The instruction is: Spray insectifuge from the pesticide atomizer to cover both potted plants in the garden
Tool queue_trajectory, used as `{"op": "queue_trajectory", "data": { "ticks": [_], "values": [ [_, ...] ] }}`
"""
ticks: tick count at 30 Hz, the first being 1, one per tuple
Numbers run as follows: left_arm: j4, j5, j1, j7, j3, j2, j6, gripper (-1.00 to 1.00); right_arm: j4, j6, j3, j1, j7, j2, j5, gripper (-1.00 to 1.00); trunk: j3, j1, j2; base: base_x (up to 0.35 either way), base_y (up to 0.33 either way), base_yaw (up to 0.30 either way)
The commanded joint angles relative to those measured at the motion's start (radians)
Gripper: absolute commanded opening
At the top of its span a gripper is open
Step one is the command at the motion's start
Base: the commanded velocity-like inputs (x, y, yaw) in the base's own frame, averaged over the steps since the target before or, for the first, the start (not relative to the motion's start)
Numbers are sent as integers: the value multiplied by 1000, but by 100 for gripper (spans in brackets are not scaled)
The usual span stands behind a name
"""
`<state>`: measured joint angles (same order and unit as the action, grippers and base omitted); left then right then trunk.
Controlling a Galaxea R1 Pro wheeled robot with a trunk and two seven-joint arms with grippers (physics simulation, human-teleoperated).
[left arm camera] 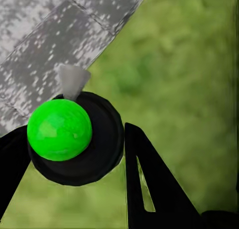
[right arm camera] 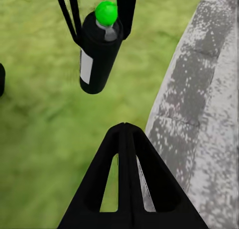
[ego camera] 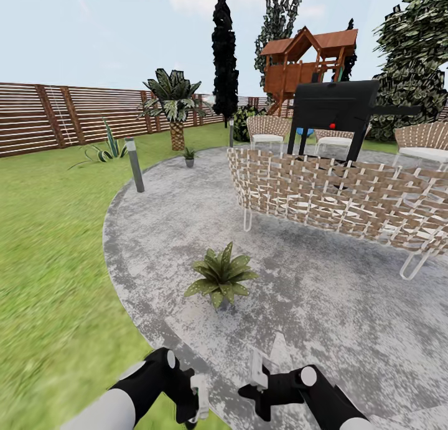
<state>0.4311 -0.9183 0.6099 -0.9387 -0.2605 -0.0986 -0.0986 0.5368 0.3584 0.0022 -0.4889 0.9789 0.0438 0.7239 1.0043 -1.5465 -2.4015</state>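
The left gripper (right arm camera: 99, 20) is pinching the spray bottle (right arm camera: 98, 55) upright; the right gripper (right arm camera: 127, 139) is pressed together. The nearer potted plant (ego camera: 221, 276) is sitting ahead of the bottle, the farther potted plant (ego camera: 189, 156) well beyond.

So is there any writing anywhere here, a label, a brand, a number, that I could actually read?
None can be read.
The pesticide atomizer, held in the left gripper, has a white label band, but it is blank in the right wrist view.
The grill carries a small red dot, no lettering.
The wooden fence and the playhouse bear no signs.
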Motion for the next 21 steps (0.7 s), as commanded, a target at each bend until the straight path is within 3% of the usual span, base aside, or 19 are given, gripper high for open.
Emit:
{"op": "queue_trajectory", "data": {
  "ticks": [1,3,5,12,21],
  "values": [
    [-1,1,-1,-4,-2,-14,-8,-100,5,3,-1,0,1,1,6,-100,1,0,0,0,0,0],
    [-6,2,-1,-3,-3,-42,-6,-100,6,4,-1,0,1,1,6,-100,1,0,0,0,0,0],
    [-7,3,-2,-2,-3,-50,-6,-100,7,4,-1,0,1,8,6,-100,1,0,0,0,0,0],
    [-8,4,-9,-1,-3,-53,-6,-100,9,3,-1,0,1,46,6,-100,1,0,0,0,0,0],
    [-9,27,-9,-6,-3,-58,80,-100,23,3,-1,0,1,48,6,-100,1,0,0,0,0,0]
  ]
}}
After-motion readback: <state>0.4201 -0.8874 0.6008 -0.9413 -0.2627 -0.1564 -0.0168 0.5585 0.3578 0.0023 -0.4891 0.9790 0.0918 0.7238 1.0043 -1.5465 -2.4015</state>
